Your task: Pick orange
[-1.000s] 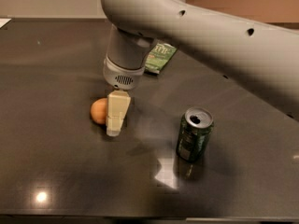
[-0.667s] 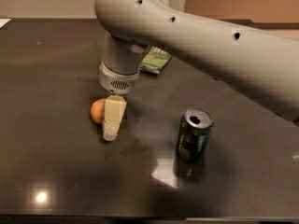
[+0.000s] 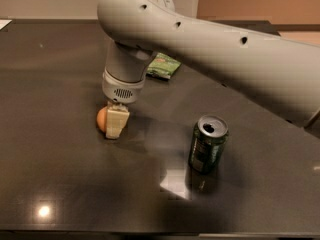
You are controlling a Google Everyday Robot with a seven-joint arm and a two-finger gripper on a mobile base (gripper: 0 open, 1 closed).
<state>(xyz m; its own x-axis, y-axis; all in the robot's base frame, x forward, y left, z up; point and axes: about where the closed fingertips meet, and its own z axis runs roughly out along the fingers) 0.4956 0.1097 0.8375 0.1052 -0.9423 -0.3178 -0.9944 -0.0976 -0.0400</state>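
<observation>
Gripper (image 3: pixel 116 123) lowered to the dark tabletop (image 3: pixel 60 184), directly beside the orange (image 3: pixel 102 119) and partly covering it. Jaws' state cannot be told. Green can (image 3: pixel 207 145) upright, well apart.

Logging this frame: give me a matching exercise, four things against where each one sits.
1 orange
2 green can
3 green packet
4 gripper

a standing upright, right of centre on the table
b lying flat at the far side, behind the arm
c low over the table, right beside the orange
d left of the can, partly covered by the gripper

Pairs: 1-d, 2-a, 3-b, 4-c
</observation>
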